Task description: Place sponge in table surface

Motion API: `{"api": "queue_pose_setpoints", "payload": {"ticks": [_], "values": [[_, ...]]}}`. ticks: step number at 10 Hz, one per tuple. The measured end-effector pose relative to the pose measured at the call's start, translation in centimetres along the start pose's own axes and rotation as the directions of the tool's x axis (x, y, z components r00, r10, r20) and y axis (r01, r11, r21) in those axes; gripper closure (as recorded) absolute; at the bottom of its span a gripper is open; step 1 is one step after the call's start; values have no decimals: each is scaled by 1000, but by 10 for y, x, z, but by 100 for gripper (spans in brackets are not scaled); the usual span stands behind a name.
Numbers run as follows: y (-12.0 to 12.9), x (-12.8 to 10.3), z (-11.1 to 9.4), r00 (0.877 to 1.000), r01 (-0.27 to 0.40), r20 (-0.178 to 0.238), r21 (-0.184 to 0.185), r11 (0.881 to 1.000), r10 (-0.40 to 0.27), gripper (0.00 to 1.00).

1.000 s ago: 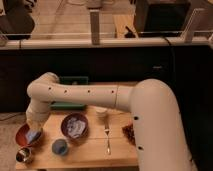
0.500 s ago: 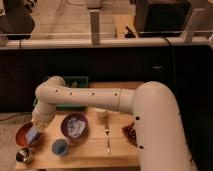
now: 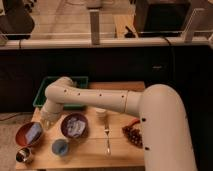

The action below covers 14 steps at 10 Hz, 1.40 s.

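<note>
Left on table (image 3: 90, 152), claw (image 3: 46, 121) beside red bowl (image 3: 21, 138) containing sponge (image 3: 34, 132); grip indiscernible; purple bowl (image 3: 65, 129) holds pale wad (image 3: 76, 126).

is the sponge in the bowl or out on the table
In: the blue sponge lies inside the red-brown bowl, with the pincer just above its rim.

Wooden table (image 3: 90, 156); dark wall panel (image 3: 150, 65) behind; pale railing (image 3: 60, 43), tiled floor (image 3: 60, 20) beyond.

Single high view over arm (image 3: 115, 102) shoulder, angled down at table (image 3: 90, 156), close; claw (image 3: 44, 121) lower left.
</note>
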State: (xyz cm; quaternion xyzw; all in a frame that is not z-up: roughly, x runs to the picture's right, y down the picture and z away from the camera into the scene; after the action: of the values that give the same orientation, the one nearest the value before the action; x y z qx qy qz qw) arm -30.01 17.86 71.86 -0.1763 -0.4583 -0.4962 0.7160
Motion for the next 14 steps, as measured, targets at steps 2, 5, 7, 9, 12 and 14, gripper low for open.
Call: {"api": "queue_pose_setpoints", "payload": {"ticks": [2, 5, 7, 9, 12, 14], "values": [[1, 3, -1, 1000, 4, -16, 1, 1000, -4, 73], [-25, 5, 6, 997, 51, -52, 8, 999, -50, 44], [-41, 7, 10, 993, 84, -78, 5, 996, -84, 25], [-49, 12, 17, 989, 108, -100, -23, 994, -110, 20], [-47, 20, 20, 982, 150, -115, -29, 988, -153, 20], [-47, 21, 25, 973, 201, -113, -32, 979, -203, 20]]}}
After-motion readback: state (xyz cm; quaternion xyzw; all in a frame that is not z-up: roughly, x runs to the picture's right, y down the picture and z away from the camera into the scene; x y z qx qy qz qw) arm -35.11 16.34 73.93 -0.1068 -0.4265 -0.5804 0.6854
